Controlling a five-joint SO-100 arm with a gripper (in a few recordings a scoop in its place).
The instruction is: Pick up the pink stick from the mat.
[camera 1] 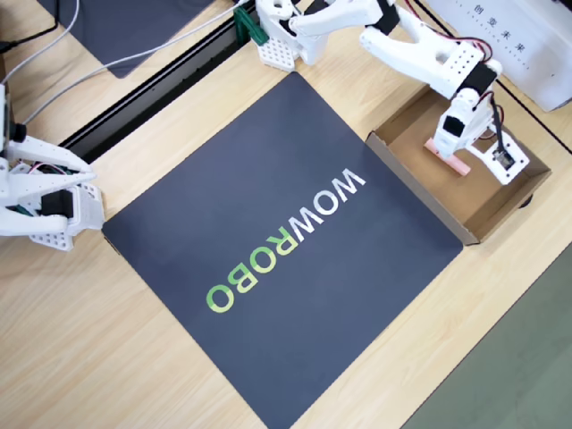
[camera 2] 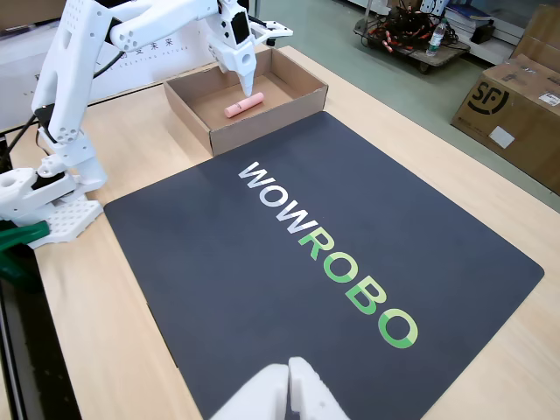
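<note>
- I see the pink stick (camera 2: pixel 243 106) lying flat on the floor of the cardboard box (camera 2: pixel 262 125), not on the mat (camera 2: pixel 289 280).
- The box sits on the wooden surface (camera 2: pixel 105 350), just beside the mat's edge near the "W" of the lettering.
- My pincer (camera 2: pixel 248 80) hangs over the box, its tip just above the stick; I cannot tell whether it is spread or pressed together.
- The white arm (camera 1: pixel 420 49) reaches across from its base.

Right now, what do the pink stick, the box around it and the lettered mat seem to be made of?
The pink stick: probably smooth plastic, evenly pale pink. The box: brown cardboard, matte, with raw cut edges. The mat: dark, matte, lying flat, perhaps rubber or fabric-faced; the look leaves that open.
</note>
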